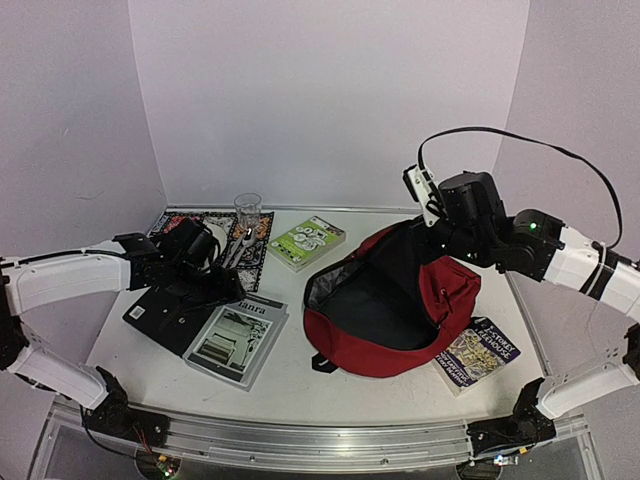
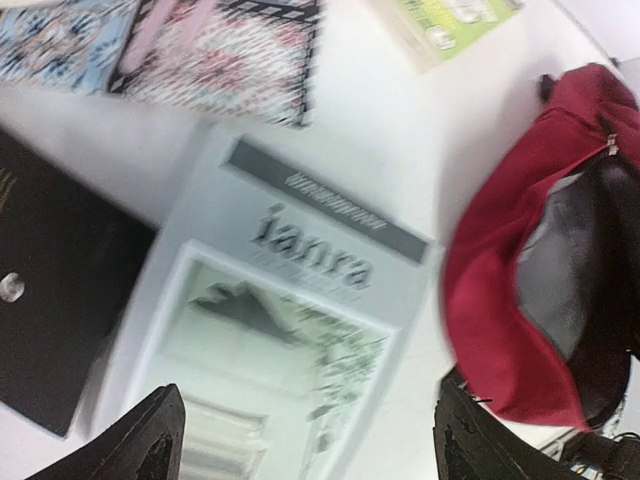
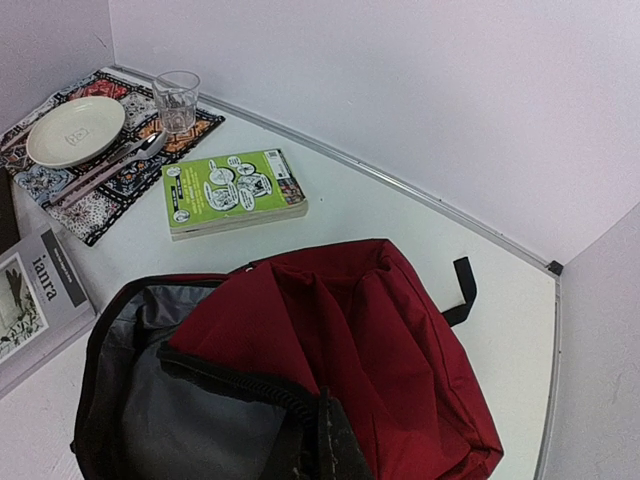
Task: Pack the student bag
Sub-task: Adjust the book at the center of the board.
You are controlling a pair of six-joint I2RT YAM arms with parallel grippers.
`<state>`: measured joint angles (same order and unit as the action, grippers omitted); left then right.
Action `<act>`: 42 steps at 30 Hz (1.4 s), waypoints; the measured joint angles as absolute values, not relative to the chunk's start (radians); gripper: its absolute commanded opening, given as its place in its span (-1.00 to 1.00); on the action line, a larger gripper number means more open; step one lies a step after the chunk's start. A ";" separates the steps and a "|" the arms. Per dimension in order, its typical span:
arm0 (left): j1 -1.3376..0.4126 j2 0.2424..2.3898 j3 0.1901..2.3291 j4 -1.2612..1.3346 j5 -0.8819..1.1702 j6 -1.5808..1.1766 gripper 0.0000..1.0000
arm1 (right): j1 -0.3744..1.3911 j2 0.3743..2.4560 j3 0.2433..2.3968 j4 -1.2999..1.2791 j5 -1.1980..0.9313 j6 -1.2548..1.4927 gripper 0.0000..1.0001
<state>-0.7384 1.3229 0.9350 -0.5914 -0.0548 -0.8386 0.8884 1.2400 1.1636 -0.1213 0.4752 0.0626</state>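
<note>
The left claw point(image 2: 310, 435), fingers spread wide and empty, hovers over the grey magazine point(image 1: 238, 338), whose long axis runs one to seven o'clock. The red bag point(image 1: 455, 290) lies open at its three o'clock, its far rim pinched by the right claw point(image 1: 435, 235).

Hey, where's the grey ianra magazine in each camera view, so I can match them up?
Top external: the grey ianra magazine lies left of centre, towards the near edge.
Left wrist: it fills the middle.
Right wrist: only part shows, at the left edge.
Shared landmark: the student bag, right of the magazine in every view.
</note>
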 measured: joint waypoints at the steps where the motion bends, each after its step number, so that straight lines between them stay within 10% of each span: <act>1: -0.732 1.310 0.916 -0.607 -0.059 -0.840 0.79 | 0.886 1.240 1.156 -0.120 0.477 0.060 -1.00; 42: -0.673 1.381 0.682 -0.383 0.309 -0.984 0.82 | 0.879 1.206 1.104 -0.096 0.428 0.039 -0.84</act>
